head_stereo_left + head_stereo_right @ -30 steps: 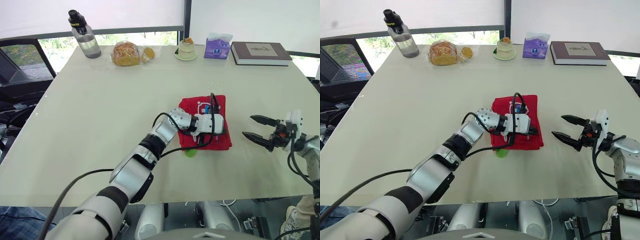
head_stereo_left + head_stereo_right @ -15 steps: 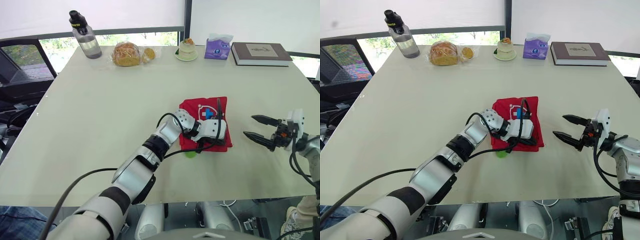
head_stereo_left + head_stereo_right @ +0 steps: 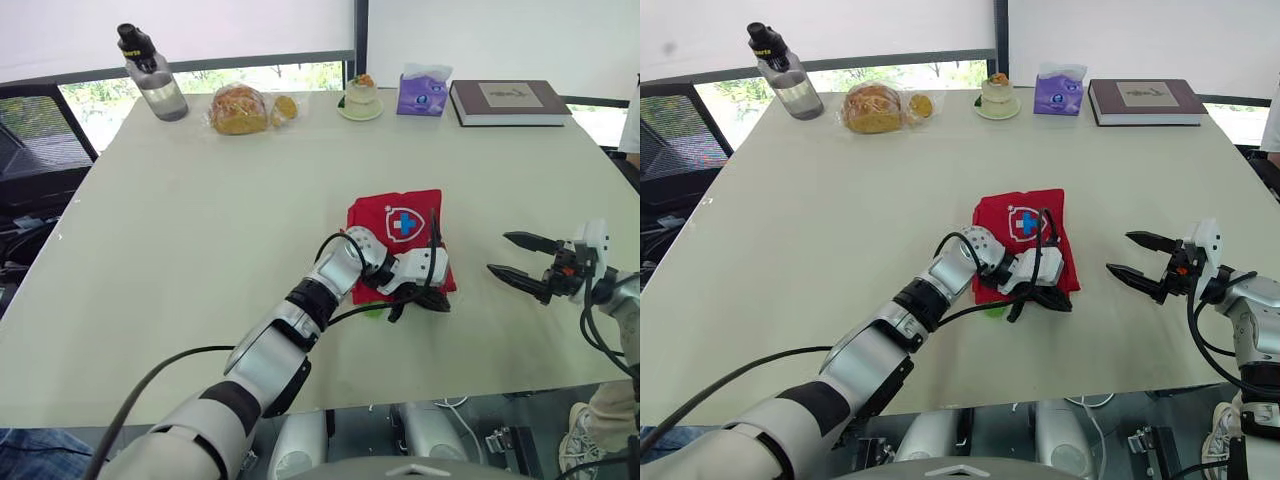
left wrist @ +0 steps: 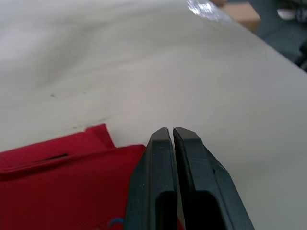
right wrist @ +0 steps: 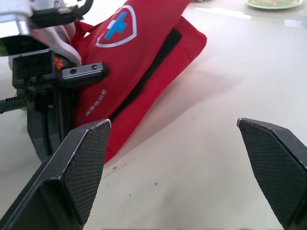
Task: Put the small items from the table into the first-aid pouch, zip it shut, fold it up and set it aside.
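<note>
- Left gripper [image 4: 171, 132] has its black fingers pressed together, with nothing visible between them, at the 5 o'clock corner of the first-aid pouch [image 3: 400, 215].
- That red pouch lies mid-table, cross badge up.
- At its 6 o'clock edge a small green item [image 3: 378, 312] peeks out, seemingly not packed.
- Right gripper [image 3: 500, 253] hovers spread wide at the pouch's 3 o'clock, well apart.
- Pinning the pouch with it should stop the fabric dragging.

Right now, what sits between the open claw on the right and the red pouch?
Nothing: just bare table separates the right gripper from the first-aid pouch, as the left eye view and right wrist view show.
</note>
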You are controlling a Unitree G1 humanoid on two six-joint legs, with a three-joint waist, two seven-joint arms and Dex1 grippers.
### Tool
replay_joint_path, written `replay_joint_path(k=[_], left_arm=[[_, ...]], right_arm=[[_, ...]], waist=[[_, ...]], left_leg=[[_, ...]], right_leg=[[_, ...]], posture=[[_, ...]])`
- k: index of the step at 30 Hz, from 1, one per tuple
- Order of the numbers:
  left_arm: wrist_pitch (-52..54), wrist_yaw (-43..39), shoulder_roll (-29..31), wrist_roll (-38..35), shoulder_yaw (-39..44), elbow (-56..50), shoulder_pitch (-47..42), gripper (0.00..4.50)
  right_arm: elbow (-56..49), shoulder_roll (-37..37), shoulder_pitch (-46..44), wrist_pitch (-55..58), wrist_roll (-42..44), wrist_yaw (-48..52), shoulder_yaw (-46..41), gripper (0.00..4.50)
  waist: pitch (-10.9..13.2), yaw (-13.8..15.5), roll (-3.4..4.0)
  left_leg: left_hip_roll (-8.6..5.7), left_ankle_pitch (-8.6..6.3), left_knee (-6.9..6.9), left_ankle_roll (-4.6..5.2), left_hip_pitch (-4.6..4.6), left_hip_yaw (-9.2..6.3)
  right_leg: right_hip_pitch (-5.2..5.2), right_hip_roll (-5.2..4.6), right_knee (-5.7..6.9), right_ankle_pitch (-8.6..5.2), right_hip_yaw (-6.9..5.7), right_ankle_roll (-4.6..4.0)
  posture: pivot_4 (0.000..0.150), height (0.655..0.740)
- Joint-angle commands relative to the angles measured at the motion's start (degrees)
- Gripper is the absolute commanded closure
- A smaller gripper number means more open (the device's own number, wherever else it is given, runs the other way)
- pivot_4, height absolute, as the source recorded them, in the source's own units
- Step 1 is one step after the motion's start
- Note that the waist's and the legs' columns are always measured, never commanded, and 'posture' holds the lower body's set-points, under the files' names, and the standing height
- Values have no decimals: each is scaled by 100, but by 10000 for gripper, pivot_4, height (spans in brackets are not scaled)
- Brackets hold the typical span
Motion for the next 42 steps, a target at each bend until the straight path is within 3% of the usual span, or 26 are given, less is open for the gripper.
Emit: replay_joint_path(k=[1, 10, 16, 22, 34, 42], left_arm=[[199, 308, -110, -494, 590, 43, -285, 43328], [290, 1293, 35, -941, 1630, 687, -1286, 43328], [339, 1654, 303, -353, 1393, 1658, -1623, 43328], [222, 3173, 324, 258, 1251, 2466, -1886, 43328], [236, 4048, 440, 194, 1657, 2853, -1869, 43328], [190, 4674, 1017, 2, 2186, 2873, -1754, 43328]], right_arm=[[-187, -91, 5, -9, 119, 6, -165, 0], [-164, -64, 16, -44, 95, -9, -150, 0], [-177, -58, 12, -52, 103, -21, -156, 0], [-235, -77, 92, -40, 120, -40, -195, 0], [-323, -73, 204, -47, 174, -65, -220, 0], [-284, -83, 129, 62, 206, -93, -169, 0]], waist=[[6, -2, -1], [27, -6, -5], [29, -2, -8], [29, 7, -9], [27, -6, -8], [28, -31, -9]], left_leg=[[0, 0, 1, 0, -1, 0], [-4, 0, -6, 0, -7, 3], [-14, 0, -33, -1, -10, 6], [-17, 0, -33, -1, -8, 6], [-17, 1, -25, -1, 1, 5], [-16, 1, -22, -1, 1, 5]], right_leg=[[-1, 0, 0, 0, 0, 0], [-10, -1, 0, -3, 3, 9], [-24, -5, -2, -10, 10, 18], [-25, -9, -1, -11, 12, 21], [-21, -7, 6, -10, 13, 24], [-23, -5, 8, -7, 15, 29]], posture=[[1500, 7400], [1500, 7400], [1500, 7400], [1500, 7400], [1500, 7400], [1500, 7400]])
